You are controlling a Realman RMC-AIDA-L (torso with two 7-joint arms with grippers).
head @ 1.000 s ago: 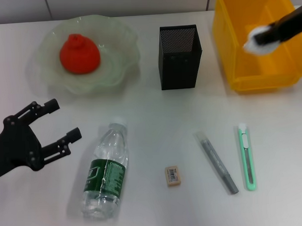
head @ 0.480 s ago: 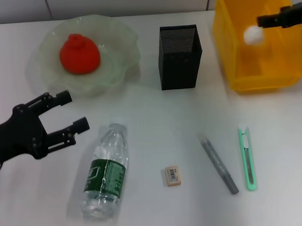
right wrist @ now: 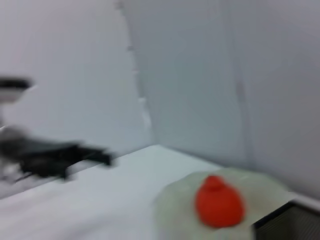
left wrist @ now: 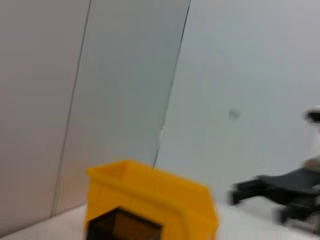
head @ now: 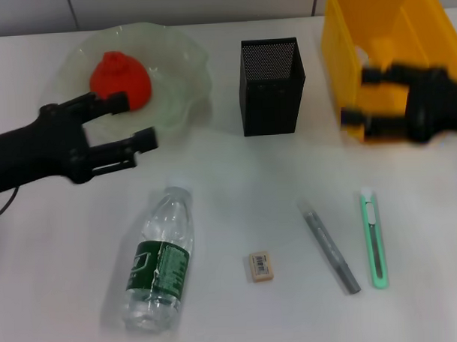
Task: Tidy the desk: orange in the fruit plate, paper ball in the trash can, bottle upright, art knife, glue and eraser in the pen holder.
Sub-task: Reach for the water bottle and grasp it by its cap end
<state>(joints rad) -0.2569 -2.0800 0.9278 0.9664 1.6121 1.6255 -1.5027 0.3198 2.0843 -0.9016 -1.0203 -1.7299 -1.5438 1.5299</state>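
We judge that the step in hand is to set the bottle [head: 159, 261] upright. It lies on its side on the desk [head: 236, 178], its white cap toward the fruit plate [head: 176, 83] and its base toward us. The orange [head: 120, 79] is already on that plate. No paper ball shows on the desk, so we suppose it is in the yellow trash can [head: 359, 54].

Our left gripper [head: 133, 120] hovers over the near edge of the plate, above and beyond the bottle cap, and its two fingers are spread apart with nothing between them. Our right gripper [head: 353, 97] is in front of the trash can, also spread and empty.

To do this step well, we should bring the left gripper down toward us, to the upper part of the bottle near the cap, with the fingers on both sides of the body. The plastic looks thin and smooth, so we should close gently. Then we should tip the bottle around its base and let go only when it stands flat.

The eraser [head: 260, 265], the glue stick [head: 329, 245] and the green art knife [head: 374, 239] lie apart from the bottle, nearer the right arm, and the pen holder [head: 271, 85] stands behind them.
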